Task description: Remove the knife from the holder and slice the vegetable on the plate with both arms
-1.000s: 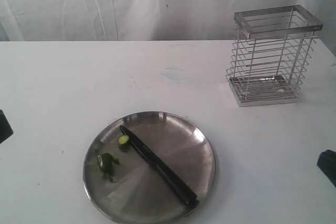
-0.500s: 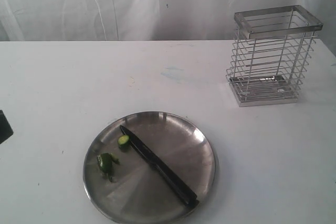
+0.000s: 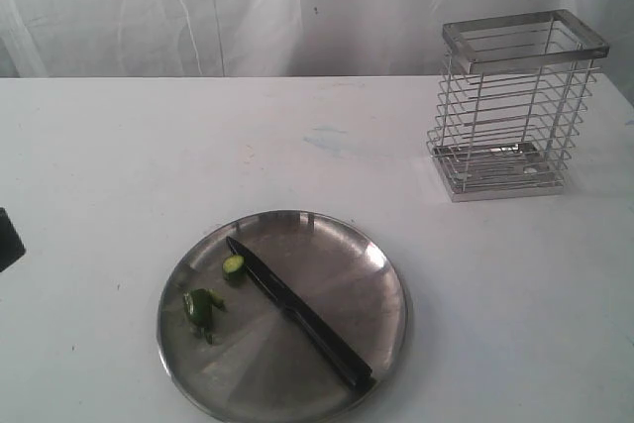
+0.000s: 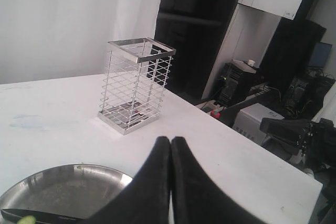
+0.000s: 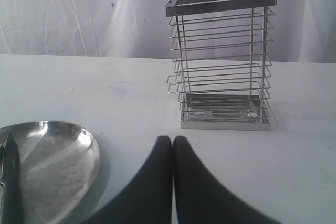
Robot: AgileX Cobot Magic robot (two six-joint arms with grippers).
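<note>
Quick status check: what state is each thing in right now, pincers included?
Knife: out of the holder, lying flat across the plate.
Holder: upright, empty.
Vegetable: cut in two pieces, lying apart, both on the plate.
Plate: flat on the table.
Left pincer: shut, holding nothing.
Right pincer: shut, holding nothing.

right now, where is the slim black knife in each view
Exterior view: slim black knife lies diagonally across the round steel plate.
Left wrist view: only a sliver of the knife, on the plate, cut by the frame.
Right wrist view: only the blade tip, on the plate.
Shared landmark: tall silver wire holder.
</note>
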